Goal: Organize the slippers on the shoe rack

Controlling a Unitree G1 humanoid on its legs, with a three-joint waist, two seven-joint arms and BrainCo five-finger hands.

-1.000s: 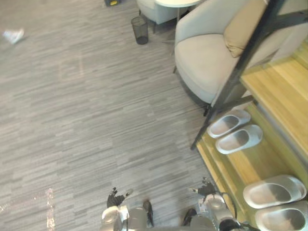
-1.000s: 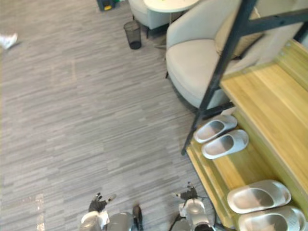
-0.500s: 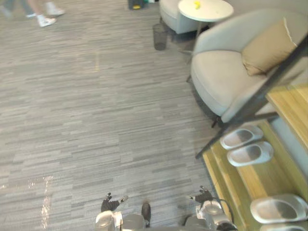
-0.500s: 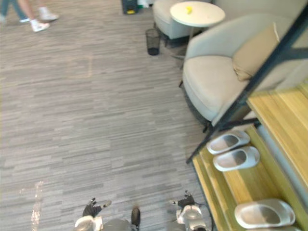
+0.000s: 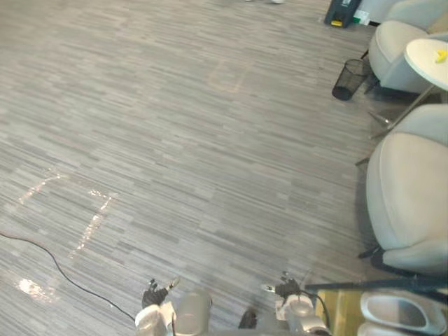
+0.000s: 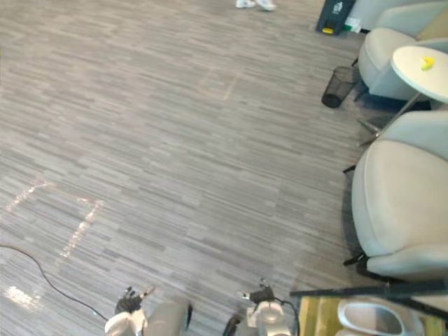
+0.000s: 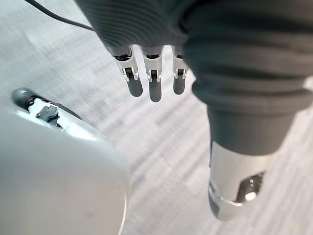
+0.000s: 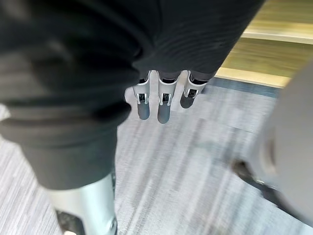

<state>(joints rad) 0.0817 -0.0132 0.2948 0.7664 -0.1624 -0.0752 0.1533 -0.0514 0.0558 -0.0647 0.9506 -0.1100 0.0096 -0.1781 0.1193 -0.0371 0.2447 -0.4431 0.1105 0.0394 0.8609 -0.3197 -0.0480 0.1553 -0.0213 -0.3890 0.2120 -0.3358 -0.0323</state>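
Observation:
A pale grey slipper [image 5: 395, 312] lies on the wooden shoe rack [image 5: 341, 308] at the lower right, under a dark rack bar. It is also in the right eye view as the slipper [image 6: 369, 318]. My left hand [image 5: 155, 292] hangs low at the bottom left with straight fingers [image 7: 154, 83], holding nothing over the grey floor. My right hand [image 5: 283, 288] hangs beside the rack's edge at the bottom centre-right, its fingers [image 8: 164, 103] straight and empty, with the rack's wooden boards [image 8: 274, 46] just beyond them.
A grey armchair [image 5: 406, 199] stands at the right beside the rack. Farther back are a round white side table [image 5: 428, 54], a dark mesh bin [image 5: 349, 69] and another chair [image 5: 400, 42]. A person's white shoes [image 6: 255, 3] show at the far top. Grey plank floor spreads left.
The camera has swung to the left: the rack and slippers slid to the lower right edge and more open floor came into view. Both hands stay hanging low and empty.

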